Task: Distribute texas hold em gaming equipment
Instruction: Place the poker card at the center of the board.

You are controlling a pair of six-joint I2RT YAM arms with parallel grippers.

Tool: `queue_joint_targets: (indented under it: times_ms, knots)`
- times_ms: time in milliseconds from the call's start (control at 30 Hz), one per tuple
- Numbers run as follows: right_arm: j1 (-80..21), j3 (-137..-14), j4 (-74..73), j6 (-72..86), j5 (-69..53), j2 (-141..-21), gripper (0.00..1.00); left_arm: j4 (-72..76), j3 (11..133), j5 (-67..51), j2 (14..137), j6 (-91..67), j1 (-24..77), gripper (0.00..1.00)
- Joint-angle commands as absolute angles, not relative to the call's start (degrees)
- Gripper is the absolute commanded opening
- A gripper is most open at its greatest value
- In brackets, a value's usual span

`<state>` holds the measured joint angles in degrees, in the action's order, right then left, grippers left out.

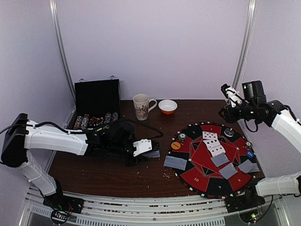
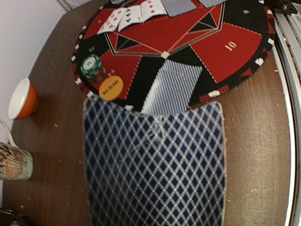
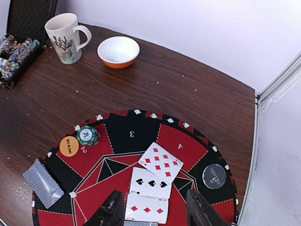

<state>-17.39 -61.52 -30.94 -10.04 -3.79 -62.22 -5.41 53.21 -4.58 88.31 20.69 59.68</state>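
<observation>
A dark wooden table [image 1: 117, 176] stands between pale walls. From above, an open black case [image 1: 97, 96] sits at the far left, with rows of chips [image 1: 94, 121] in its tray. A mug [image 1: 141, 106] and a bowl [image 1: 168, 107] stand side by side at the far edge. A round red-and-black mat [image 1: 197, 176] covers the right half. Three face-up cards [image 1: 211, 141] overlap in a row near its centre, and face-down cards [image 1: 219, 159] lie nearer the arms. One edge card [image 1: 175, 163] overhangs the mat's left rim. An orange disc [image 1: 176, 146] and a green-white chip [image 1: 182, 137] sit by that rim, a black chip [image 1: 229, 132] sits at the far rim, and a blue chip [image 1: 250, 154] lies on the right. The left gripper [image 1: 149, 149] is low, just left of the mat, clamped on a deck [image 1: 152, 153]. The right gripper [image 1: 230, 94] is raised above the mat's far right side. In the left wrist view the deck's blue diamond-patterned back fills the lower frame, hiding the fingers. Beyond it lie the edge card, the orange disc and the green-white chip. In the right wrist view the two fingers [image 3: 110, 212] stand apart with nothing between them, high over the face-up cards. The middle card is the three of spades, with diamonds on either side, and the black chip lies to their right.
</observation>
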Motion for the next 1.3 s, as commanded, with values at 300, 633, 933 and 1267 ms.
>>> queue_joint_targets:
  times_ms: [300, 633, 933, 1267]
  knots:
    - [-17.9, -59.9, -32.0, -9.9, -12.4, -58.3, 0.5, 7.7, 45.4, -6.8, 96.8, 4.8, 59.9, 0.34]
    - [-18.6, -59.9, -31.8, -8.0, -18.7, -58.5, 0.52, 4.5, 46.7, -5.9, 102.1, 6.3, 63.3, 0.44]
    - [-22.4, -60.4, -31.3, -5.8, -18.2, -59.2, 0.55, 1.0, 48.3, -5.7, 103.6, 7.7, 63.3, 0.58]
    - [-24.8, -62.2, -32.4, -6.1, -15.9, -60.0, 0.58, -1.6, 48.6, -4.3, 103.3, 9.8, 63.3, 0.71]
